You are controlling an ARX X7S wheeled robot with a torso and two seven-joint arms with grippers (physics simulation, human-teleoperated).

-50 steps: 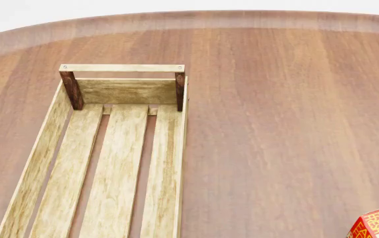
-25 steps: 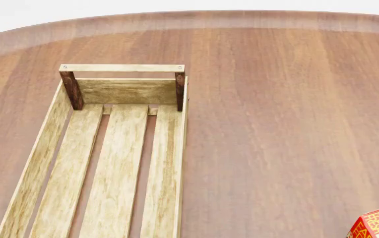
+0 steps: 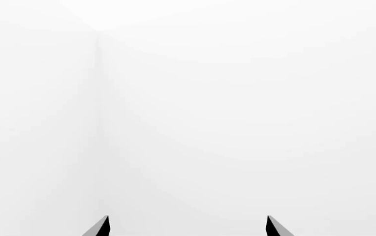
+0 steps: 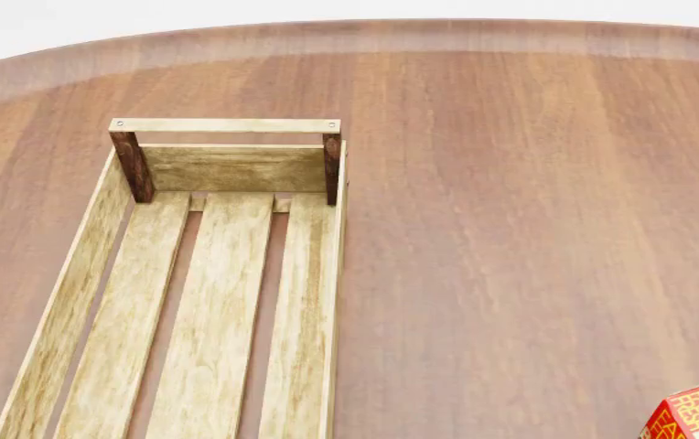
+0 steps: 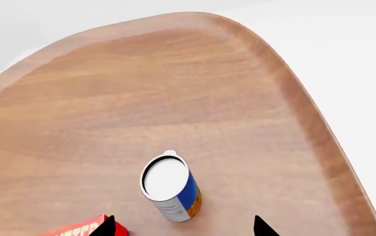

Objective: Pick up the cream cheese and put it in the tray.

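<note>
Right wrist view showed the right end effector [image 5: 182, 227] open above the can [image 5: 170, 188] and butter box [image 5: 86, 228], cream cheese unseen, so locating it before descending toward the empty tray [image 4: 68, 302] seemed wise.

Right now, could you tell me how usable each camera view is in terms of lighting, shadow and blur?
Head view: even, sharp, soft shading inside the wooden tray; a red-orange box is cropped at the corner. Left wrist view: almost blank white, only the left pincer tips. Right wrist view: crisp, the blue-and-white can on the table, barely any shadow.
</note>
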